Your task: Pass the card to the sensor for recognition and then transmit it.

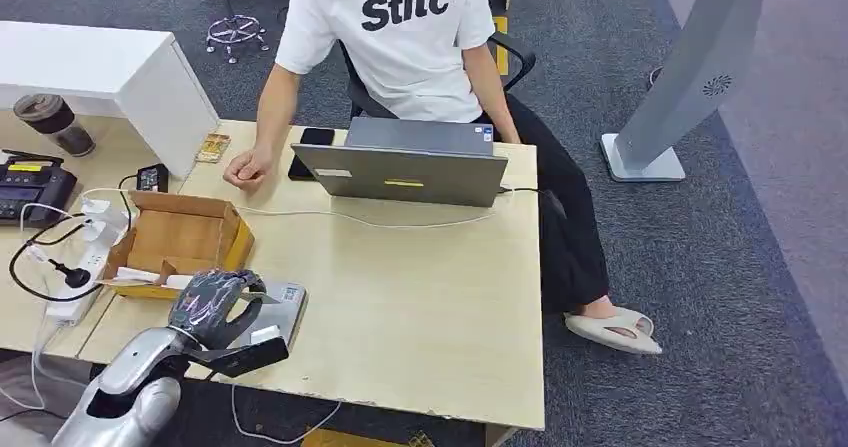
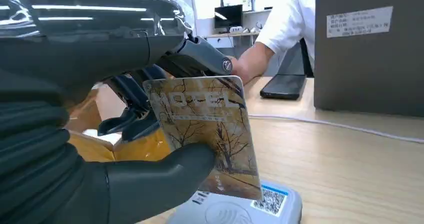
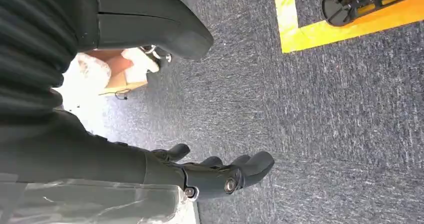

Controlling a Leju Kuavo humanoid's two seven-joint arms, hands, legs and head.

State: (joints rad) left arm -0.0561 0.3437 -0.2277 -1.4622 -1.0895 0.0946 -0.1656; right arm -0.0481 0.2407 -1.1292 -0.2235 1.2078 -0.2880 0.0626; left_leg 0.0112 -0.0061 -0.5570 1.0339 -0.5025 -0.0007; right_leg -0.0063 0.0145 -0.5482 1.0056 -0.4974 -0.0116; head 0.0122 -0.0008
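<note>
My left hand hovers over the grey card sensor at the table's near left corner. In the left wrist view that hand pinches a hotel card printed with bare trees, held upright between thumb and fingers. The card's lower edge is just above the sensor, which carries a QR code sticker. My right hand hangs over grey carpet, fingers loosely apart and holding nothing.
An open cardboard box sits just behind the sensor. A seated person's hand rests on the table by a grey laptop and a black phone. Cables and a power strip lie at left.
</note>
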